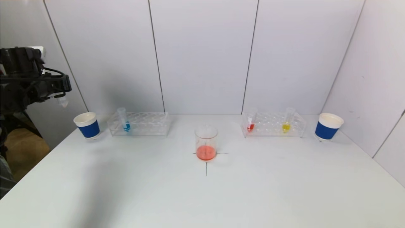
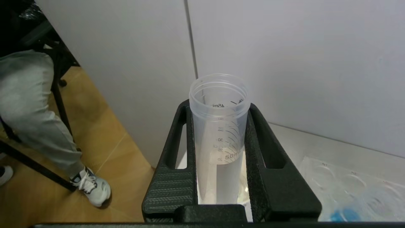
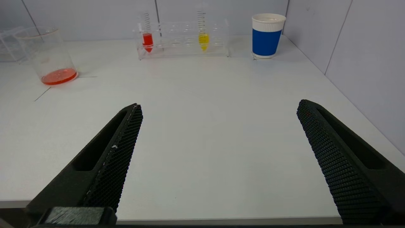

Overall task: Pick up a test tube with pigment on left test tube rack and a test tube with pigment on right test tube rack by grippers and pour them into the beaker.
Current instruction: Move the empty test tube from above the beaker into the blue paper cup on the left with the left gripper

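Head view: the left gripper (image 1: 60, 95) is raised off the white table's (image 1: 202, 196) left edge, clamping a clear empty plastic test tube (image 1: 62, 101) whose tip pokes out below it. At the far left corner stands a blue-and-white paper cup (image 1: 87, 125), and just beside it the clear left test tube rack (image 1: 139, 124) holding a tube of blue pigment (image 1: 124, 120). A clear glass beaker (image 1: 206, 143) with orange-red liquid in its bottom sits on a cross mark at the table's middle. Toward the far right corner, the clear right test tube rack (image 1: 273, 124) holds a tube of red pigment (image 1: 251, 120) and a tube of yellow pigment (image 1: 287, 121), with a second blue-and-white paper cup (image 1: 328, 126) beside it.

Left wrist view: the black fingers (image 2: 171, 177) press both sides of the empty tube.

Right wrist view: the right gripper (image 3: 218, 164) hovers high over the near edge with its fingers spread wide, holding nothing, well apart from the rack.
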Available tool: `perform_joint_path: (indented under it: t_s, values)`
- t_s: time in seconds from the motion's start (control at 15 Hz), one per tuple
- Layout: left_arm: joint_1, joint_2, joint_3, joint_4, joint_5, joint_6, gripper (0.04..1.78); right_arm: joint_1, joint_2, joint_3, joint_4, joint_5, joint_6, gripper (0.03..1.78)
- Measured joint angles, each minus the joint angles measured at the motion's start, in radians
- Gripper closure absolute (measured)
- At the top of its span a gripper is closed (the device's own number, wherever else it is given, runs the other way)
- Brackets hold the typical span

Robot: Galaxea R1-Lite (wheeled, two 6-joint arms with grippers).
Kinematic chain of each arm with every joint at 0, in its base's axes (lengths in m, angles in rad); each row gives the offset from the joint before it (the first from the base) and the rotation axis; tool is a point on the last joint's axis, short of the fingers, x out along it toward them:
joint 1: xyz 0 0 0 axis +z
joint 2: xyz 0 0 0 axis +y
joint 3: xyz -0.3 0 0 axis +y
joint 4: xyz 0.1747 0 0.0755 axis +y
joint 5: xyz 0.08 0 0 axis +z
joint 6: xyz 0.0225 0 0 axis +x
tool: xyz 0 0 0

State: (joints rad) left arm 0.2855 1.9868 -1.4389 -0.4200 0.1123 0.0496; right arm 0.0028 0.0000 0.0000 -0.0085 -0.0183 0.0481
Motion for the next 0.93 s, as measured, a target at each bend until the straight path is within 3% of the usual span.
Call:
perform_joint_path:
  t_s: [0.4,0.93]
  values:
    - [0.023,0.134,0.054,-0.222,-0.067,0.004,1.37,0.000,0.000,0.000,0.000,0.000,0.000,0.04]
    - [-0.004,0.236,0.120,-0.382,-0.088,0.007,1.37,0.000,0.000,0.000,0.000,0.000,0.000,0.04]
